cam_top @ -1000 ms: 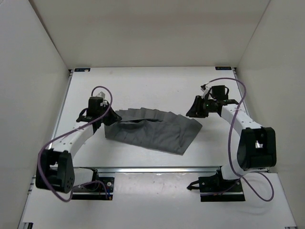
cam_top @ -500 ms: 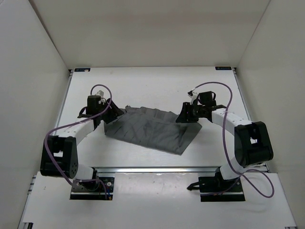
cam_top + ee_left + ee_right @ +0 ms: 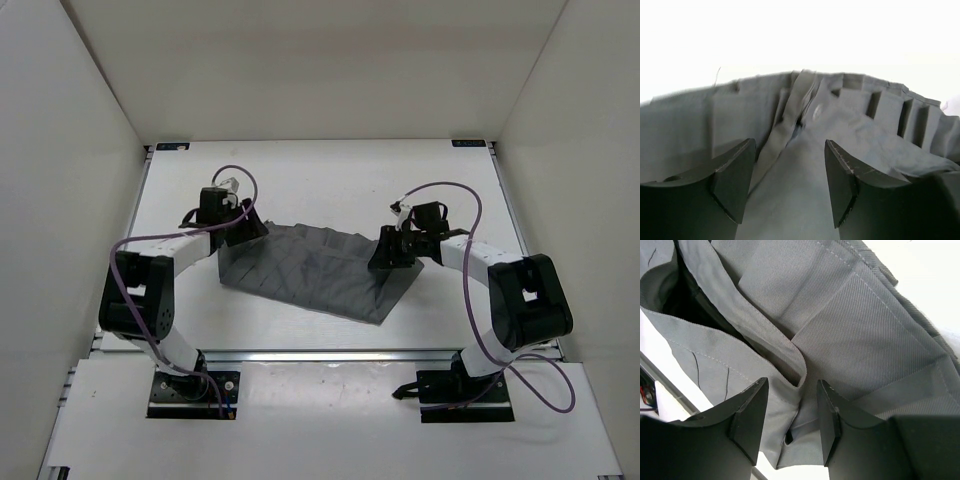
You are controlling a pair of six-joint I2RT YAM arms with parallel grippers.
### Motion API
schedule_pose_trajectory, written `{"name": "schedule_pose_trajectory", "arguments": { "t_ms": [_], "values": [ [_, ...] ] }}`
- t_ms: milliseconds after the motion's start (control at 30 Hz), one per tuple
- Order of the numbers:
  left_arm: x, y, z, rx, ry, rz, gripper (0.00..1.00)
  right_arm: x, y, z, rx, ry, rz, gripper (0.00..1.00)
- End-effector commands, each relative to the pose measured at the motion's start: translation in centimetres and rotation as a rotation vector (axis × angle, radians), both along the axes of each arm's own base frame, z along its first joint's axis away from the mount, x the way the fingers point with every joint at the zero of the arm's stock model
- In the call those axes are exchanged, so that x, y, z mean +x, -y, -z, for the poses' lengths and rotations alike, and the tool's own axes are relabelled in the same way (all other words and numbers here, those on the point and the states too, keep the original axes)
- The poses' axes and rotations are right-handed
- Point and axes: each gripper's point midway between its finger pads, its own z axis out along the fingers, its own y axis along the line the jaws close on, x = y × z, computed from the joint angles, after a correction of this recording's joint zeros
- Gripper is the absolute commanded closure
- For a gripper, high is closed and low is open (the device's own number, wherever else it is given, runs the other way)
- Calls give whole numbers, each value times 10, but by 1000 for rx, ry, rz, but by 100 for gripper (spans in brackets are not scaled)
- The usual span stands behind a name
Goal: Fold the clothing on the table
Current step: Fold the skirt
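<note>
Dark grey pleated clothing (image 3: 310, 275) lies flat on the white surface (image 3: 300, 180). Left end effector (image 3: 788, 150) and right end effector (image 3: 792, 390) are both spread over its edges.

Plain white wall panels (image 3: 300, 60) rise behind and on both sides of the silver rail (image 3: 330, 355), evenly lit.

clothing (image 3: 310, 270) cut off at wrist views' edges, far corners hidden under fingers (image 3: 250, 226)
</note>
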Motion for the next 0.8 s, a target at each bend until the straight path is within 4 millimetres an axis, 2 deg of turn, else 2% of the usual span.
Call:
{"name": "schedule_pose_trajectory", "arguments": {
  "t_ms": [0, 133, 167, 233, 467, 533, 600, 633, 667, 700, 733, 767],
  "values": [
    [25, 9, -15, 55, 95, 60, 32, 7, -2, -3, 5, 53, -4, 60],
    [32, 15, -6, 30, 80, 72, 32, 4, -1, -2, 11, 52, -6, 60],
    [36, 18, -10, 20, 90, 85, 33, 4, -3, -3, 16, 53, -11, 59],
    [35, 21, -1, 18, 64, 91, 33, 1, -4, 1, 15, 41, -15, 60],
    [57, 30, -4, -2, 128, 101, 36, -3, -8, 8, 21, 24, -35, 59],
    [58, 40, -5, -34, 135, 127, 45, -3, -9, 10, 27, 12, -43, 58],
    [60, 41, -11, -61, 148, 130, 61, -3, -12, 12, 36, 4, -52, 58],
    [59, 40, -8, -72, 150, 125, 74, -1, -13, 8, 46, 14, -58, 62],
    [60, 46, -15, -91, 168, 130, 86, -1, -15, 7, 53, 18, -69, 78],
    [57, 47, -18, -105, 178, 140, 92, -2, -15, 7, 70, 8, -63, 100],
    [54, 45, -17, -108, 179, 133, 100, -1, -18, 1, 81, 19, -69, 100],
    [54, 45, -24, -121, 198, 130, 100, 0, -21, -6, 93, 37, -80, 100]
  ]
}}
